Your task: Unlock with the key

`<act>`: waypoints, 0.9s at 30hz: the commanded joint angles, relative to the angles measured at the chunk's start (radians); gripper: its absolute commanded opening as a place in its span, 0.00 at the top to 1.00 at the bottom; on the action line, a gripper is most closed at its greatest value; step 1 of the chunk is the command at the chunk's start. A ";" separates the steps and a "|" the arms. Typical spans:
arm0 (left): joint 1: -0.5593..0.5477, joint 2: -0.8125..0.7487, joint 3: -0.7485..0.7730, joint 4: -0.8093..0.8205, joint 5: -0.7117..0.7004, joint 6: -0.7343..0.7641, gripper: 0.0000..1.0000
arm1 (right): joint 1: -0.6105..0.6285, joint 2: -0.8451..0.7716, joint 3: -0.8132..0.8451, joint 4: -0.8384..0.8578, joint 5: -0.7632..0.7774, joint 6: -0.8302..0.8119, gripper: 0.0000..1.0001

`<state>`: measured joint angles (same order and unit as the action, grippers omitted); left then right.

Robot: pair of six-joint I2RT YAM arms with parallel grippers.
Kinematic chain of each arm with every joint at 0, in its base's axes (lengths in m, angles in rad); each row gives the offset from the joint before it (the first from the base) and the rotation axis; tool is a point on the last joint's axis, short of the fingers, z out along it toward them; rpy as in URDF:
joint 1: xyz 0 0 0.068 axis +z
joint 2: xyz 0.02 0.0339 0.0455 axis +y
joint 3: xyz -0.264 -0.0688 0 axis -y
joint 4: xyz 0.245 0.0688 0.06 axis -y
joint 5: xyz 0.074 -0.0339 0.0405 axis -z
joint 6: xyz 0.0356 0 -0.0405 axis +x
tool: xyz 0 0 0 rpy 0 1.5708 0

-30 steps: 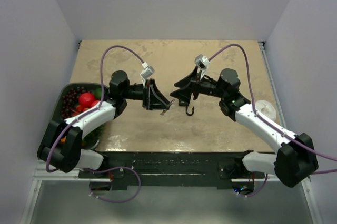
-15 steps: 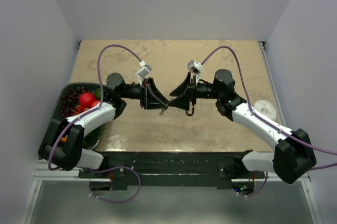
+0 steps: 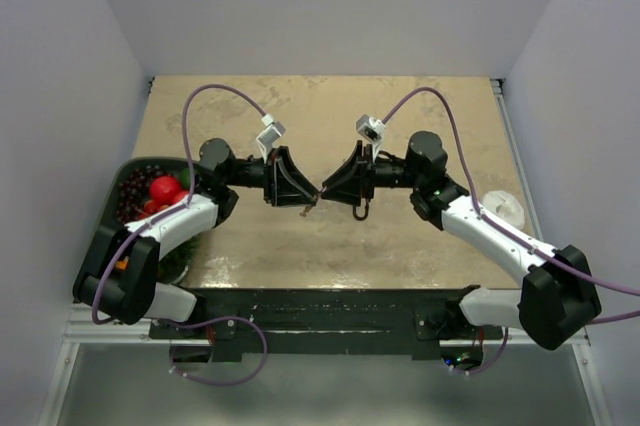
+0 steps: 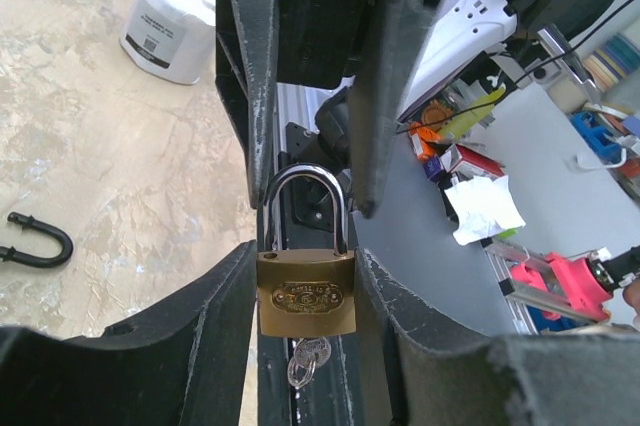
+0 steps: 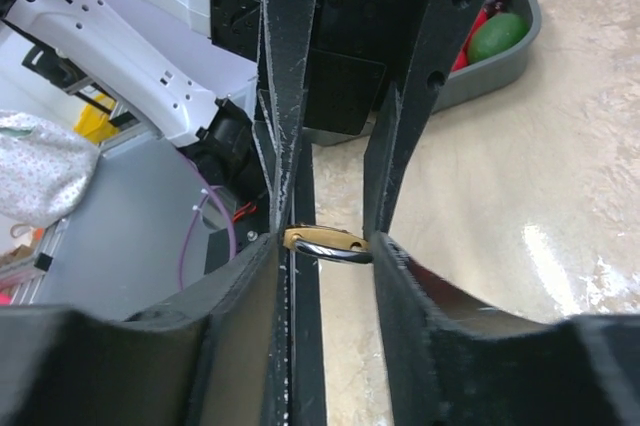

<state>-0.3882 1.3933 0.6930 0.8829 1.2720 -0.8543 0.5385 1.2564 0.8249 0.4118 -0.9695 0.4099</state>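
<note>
L gripper (image 4: 307, 251) clenched on the lock (image 4: 306, 294), mid-air over the table (image 3: 400, 126); key (image 4: 308, 361) hung at its 6 o'clock; R gripper (image 5: 328, 238) sat round the loop (image 4: 305, 172) at 12, can't tell if pinching; step: steadying lock; next, prob. grab key & turn.

Robotics lab, as indicated by the setup. A table (image 3: 300, 116) is boxed in by plain white walls (image 3: 60, 66) as a test cell. Two arms (image 3: 170, 226) w/ purple cables (image 3: 225, 92) are bolted to a frame (image 3: 330, 311). Beyond it, pink parts (image 4: 555, 281), crumpled paper (image 4: 483, 208) and misc. clutter are seen. Fruit (image 3: 163, 189) is kept in a tray (image 5: 505, 56).
</note>
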 commanded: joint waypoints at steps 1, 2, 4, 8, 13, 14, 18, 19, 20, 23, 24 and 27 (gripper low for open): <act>0.012 0.006 0.000 0.065 -0.006 -0.003 1.00 | 0.006 -0.032 -0.003 0.033 -0.032 0.006 0.61; 0.014 0.007 0.000 0.065 -0.010 -0.003 1.00 | 0.005 -0.031 -0.003 0.035 -0.031 0.006 0.65; 0.020 0.007 -0.001 0.064 -0.013 -0.002 1.00 | 0.006 -0.032 -0.004 0.033 -0.031 0.004 0.69; 0.023 0.007 -0.001 0.060 -0.020 -0.002 1.00 | 0.006 -0.028 -0.006 0.027 -0.031 0.001 0.78; 0.029 0.004 0.005 0.010 -0.033 0.035 1.00 | 0.006 -0.022 -0.006 0.022 -0.018 0.000 0.85; 0.031 0.000 0.008 -0.010 -0.042 0.067 1.00 | 0.006 -0.020 -0.006 0.022 -0.015 0.000 0.88; 0.032 -0.025 0.055 -0.256 -0.097 0.230 1.00 | 0.005 -0.015 0.000 0.007 0.008 -0.005 0.95; 0.032 -0.031 0.066 -0.312 -0.118 0.269 1.00 | 0.005 -0.014 0.002 -0.011 0.018 -0.009 0.96; 0.032 -0.043 0.077 -0.406 -0.163 0.338 1.00 | 0.005 -0.008 0.005 -0.022 0.025 -0.023 1.00; 0.037 -0.054 0.102 -0.522 -0.264 0.417 1.00 | 0.006 0.015 0.014 -0.077 0.087 -0.046 1.00; 0.037 -0.056 0.112 -0.548 -0.288 0.435 1.00 | 0.006 0.020 0.022 -0.093 0.104 -0.051 1.00; 0.037 -0.069 0.122 -0.608 -0.381 0.477 1.00 | 0.006 0.047 0.039 -0.149 0.178 -0.056 1.00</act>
<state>-0.3599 1.3605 0.7536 0.4194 1.1152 -0.5076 0.5270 1.2766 0.8173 0.3378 -0.8433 0.3801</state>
